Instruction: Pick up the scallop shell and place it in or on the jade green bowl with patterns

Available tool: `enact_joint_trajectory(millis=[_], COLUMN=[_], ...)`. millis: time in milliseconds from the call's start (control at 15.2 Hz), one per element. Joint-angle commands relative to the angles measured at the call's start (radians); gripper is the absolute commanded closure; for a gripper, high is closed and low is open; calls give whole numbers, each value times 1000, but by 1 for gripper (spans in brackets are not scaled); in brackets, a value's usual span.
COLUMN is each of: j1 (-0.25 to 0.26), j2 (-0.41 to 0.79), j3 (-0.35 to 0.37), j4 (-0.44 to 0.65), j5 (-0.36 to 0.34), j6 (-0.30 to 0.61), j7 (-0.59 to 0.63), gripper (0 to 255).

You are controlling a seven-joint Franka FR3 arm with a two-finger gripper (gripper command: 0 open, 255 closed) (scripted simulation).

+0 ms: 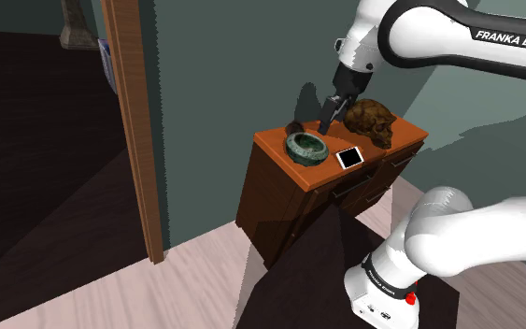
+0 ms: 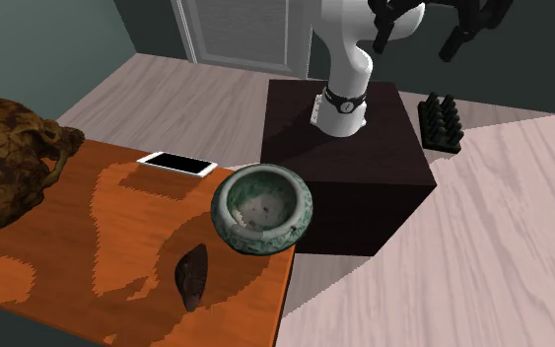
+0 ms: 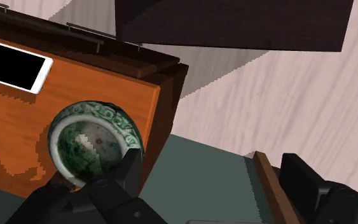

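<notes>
The scallop shell (image 2: 192,274) is a dark brown piece lying on the orange-brown dresser top (image 2: 88,256), near its edge and just beside the bowl; it is also the dark spot behind the bowl (image 1: 294,127). The green patterned bowl (image 2: 262,208) (image 1: 305,147) (image 3: 93,141) stands at the dresser's corner with nothing large in it. My black gripper (image 1: 327,120) hangs above the dresser, between the bowl and a brown skull. It is open and holds nothing (image 3: 215,184); its one finger (image 3: 128,175) overlaps the bowl's rim in the wrist view.
A brown skull-like lump (image 2: 9,163) (image 1: 373,121) sits at one end of the dresser. A white-framed phone (image 2: 176,164) (image 1: 349,157) (image 3: 13,65) lies between it and the bowl. A dark spiky rack (image 2: 441,123) stands on the floor by the stand (image 2: 349,148). A wooden door frame (image 1: 137,121) rises at the shoulder view's left.
</notes>
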Motion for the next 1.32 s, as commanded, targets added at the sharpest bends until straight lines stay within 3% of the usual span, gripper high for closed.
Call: enact_joint_trajectory(millis=[0,594,1254], j1=[0,-74,-146], j2=[0,217,530], j3=[0,-89,-179], j4=[0,-15,93], j5=[0,-116,-208], j6=[0,260,507], j7=[0,-66,-119], gripper=[0,0,0])
